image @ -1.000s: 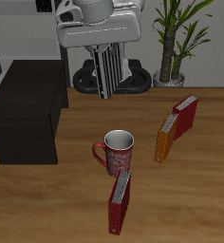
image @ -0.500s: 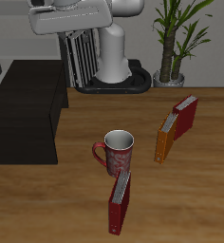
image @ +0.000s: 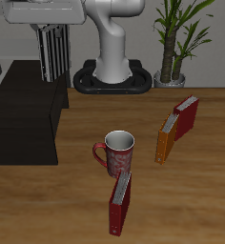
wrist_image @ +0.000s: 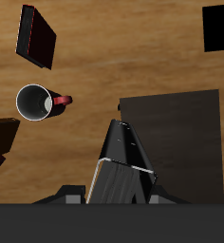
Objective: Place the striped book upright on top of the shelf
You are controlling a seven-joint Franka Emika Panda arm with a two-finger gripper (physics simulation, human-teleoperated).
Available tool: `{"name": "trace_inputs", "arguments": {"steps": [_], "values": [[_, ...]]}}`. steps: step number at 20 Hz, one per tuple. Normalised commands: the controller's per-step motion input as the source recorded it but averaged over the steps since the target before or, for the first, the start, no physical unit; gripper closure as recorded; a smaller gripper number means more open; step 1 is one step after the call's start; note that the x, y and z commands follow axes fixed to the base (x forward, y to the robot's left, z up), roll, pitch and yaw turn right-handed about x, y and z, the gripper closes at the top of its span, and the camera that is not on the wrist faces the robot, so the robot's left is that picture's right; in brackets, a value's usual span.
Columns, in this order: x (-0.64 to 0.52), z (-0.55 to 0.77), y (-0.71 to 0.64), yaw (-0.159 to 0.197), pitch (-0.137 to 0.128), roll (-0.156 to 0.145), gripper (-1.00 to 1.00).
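As it hangs above the shelf (image: 29,105), pincer (image: 51,38) clamped on the striped book (image: 53,52), upright.

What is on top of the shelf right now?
Nothing rests on the shelf; its visible flat top is bare. The striped book hangs upright above it, held by the gripper. The book hides a strip of the top in the wrist view.

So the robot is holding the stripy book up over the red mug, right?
Not quite. The gripper is holding the striped book up, but over the black shelf, not over the red mug. The exterior view shows the mug standing apart, nearer the table's front edge.
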Motion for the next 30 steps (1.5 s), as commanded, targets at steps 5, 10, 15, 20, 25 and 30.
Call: {"name": "trace_inputs", "arguments": {"steps": [5,10,15,20,25,30], "values": [[-0.04,0.05,-0.50,-0.027,0.011,-0.051,1.00],[-0.01,-0.12,-0.36,-0.053,0.048,-0.042,1.00],[0.03,-0.18,-0.09,-0.027,0.032,-0.020,1.00],[0.10,-0.24,-0.07,-0.021,0.036,-0.016,1.00],[0.09,-0.19,0.00,-0.014,0.036,-0.039,1.00],[0.07,-0.24,-0.09,-0.027,0.053,-0.042,1.00]]}}
